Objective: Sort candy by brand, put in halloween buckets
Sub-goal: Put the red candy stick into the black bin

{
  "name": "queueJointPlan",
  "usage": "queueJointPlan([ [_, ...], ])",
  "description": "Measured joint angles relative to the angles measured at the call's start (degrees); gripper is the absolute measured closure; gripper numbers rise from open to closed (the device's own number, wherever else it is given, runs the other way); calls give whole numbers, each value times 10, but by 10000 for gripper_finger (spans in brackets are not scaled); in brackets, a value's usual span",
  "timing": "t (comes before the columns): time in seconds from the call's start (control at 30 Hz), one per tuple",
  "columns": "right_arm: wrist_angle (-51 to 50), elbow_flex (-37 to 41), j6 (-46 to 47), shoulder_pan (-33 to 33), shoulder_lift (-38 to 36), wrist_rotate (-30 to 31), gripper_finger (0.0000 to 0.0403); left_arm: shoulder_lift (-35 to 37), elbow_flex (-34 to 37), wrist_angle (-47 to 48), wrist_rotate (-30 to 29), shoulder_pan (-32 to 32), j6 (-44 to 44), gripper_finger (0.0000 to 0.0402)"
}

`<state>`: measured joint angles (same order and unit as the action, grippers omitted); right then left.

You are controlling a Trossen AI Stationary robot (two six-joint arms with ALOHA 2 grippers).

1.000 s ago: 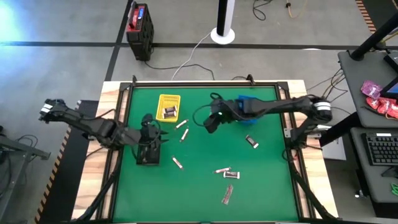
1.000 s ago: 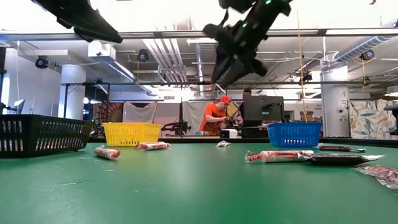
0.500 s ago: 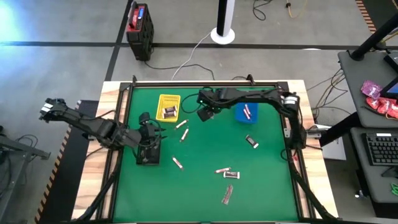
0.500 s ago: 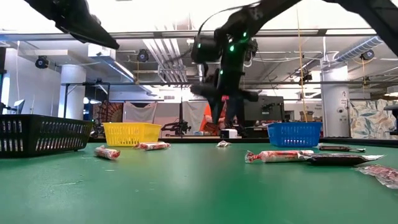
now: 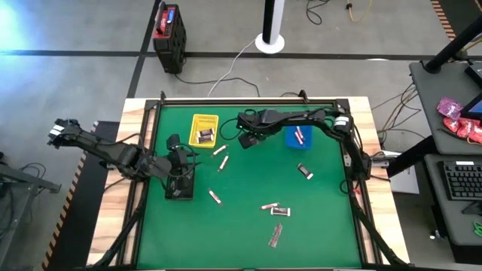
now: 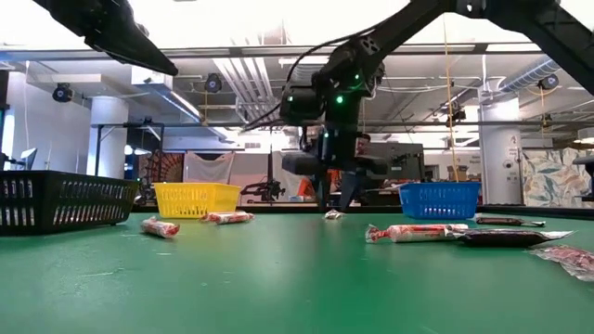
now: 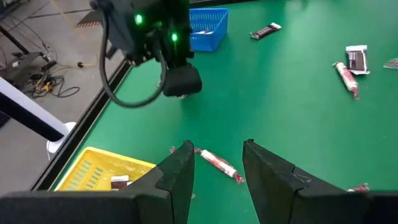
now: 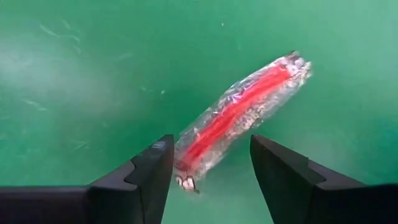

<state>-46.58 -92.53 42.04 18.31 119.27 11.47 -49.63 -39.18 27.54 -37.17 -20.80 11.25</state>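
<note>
My right gripper (image 8: 211, 169) is open and low over the mat, its fingers on either side of the near end of a red candy in a clear wrapper (image 8: 239, 118) that lies flat on the green mat. In the low view this gripper (image 6: 334, 190) stands just above that candy (image 6: 332, 214); in the high view it (image 5: 247, 140) sits between the yellow bin (image 5: 204, 129) and the blue bin (image 5: 299, 135). My left gripper (image 7: 217, 158) is open and empty, hovering by the black bin (image 5: 179, 190).
Loose candies lie on the mat: two near the yellow bin (image 5: 221, 150), (image 5: 223, 162), one by the black bin (image 5: 215, 197), one right of centre (image 5: 304, 172) and several toward the near edge (image 5: 276, 235). The blue and yellow bins each hold candy.
My right gripper has come down from well above the table to just over the mat, turning to point downward, and shifted slightly toward the table's left. Its arm has swung toward the far edge, uncovering the blue bin. The left arm kept still.
</note>
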Motion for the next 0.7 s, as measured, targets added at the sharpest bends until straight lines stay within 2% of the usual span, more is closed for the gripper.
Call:
queueJointPlan([
  [0.3,25,-2,1,-1,31,-36,235,0,11,-14,0,0,2,281],
  [0.43,27,-2,-8,-5,29,-36,278,0,24,-28,0,0,2,281],
  [0.63,25,0,-41,-15,19,-39,367,0,42,-59,0,0,2,281],
  [0.7,23,0,-60,-21,14,-43,383,-1,43,-60,1,0,-2,281],
])
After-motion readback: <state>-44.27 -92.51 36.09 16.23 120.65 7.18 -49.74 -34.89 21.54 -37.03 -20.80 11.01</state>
